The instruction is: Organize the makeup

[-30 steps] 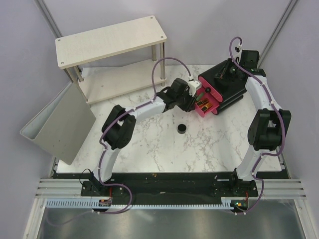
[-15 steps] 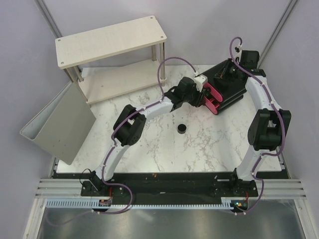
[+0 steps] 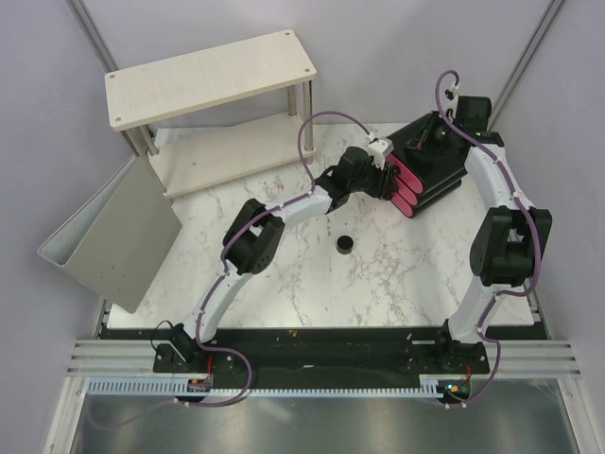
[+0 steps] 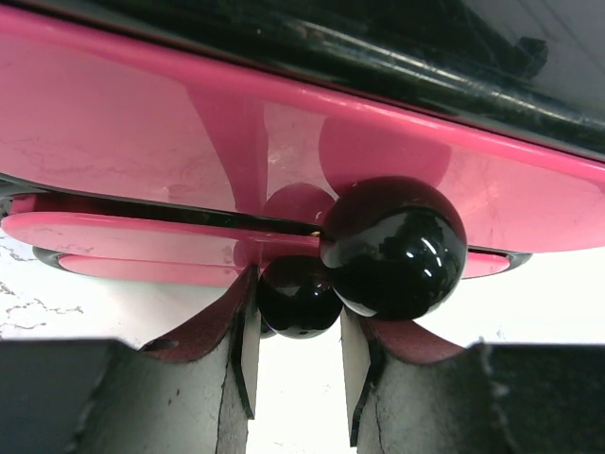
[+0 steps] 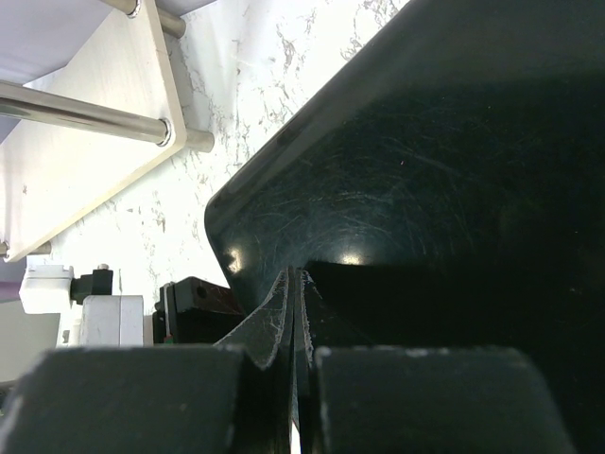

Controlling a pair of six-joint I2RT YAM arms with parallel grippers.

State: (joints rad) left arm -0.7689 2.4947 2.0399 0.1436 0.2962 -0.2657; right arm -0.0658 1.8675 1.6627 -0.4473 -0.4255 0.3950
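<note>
A round black jar [image 3: 344, 244] of the makeup stands alone on the marble table; the rest of the makeup is hidden. The black box [image 3: 441, 173] has three pink drawer fronts [image 3: 402, 185], all pushed in. My left gripper [image 3: 383, 180] is at those fronts. In the left wrist view its fingers [image 4: 248, 326] are closed on a small black knob [image 4: 298, 295] of a drawer, beside a larger knob [image 4: 392, 246]. My right gripper [image 3: 437, 135] is shut with nothing in it, and its tips [image 5: 298, 274] press on the box's black top [image 5: 454, 189].
A pale two-level shelf [image 3: 208, 76] stands at the back left and also shows in the right wrist view as a shelf board [image 5: 85, 161]. A grey bin [image 3: 113, 236] lies tipped at the table's left edge.
The open pink drawer with items inside has been pushed in by my left gripper, which moved toward the box. The right arm has stayed on the box top.
</note>
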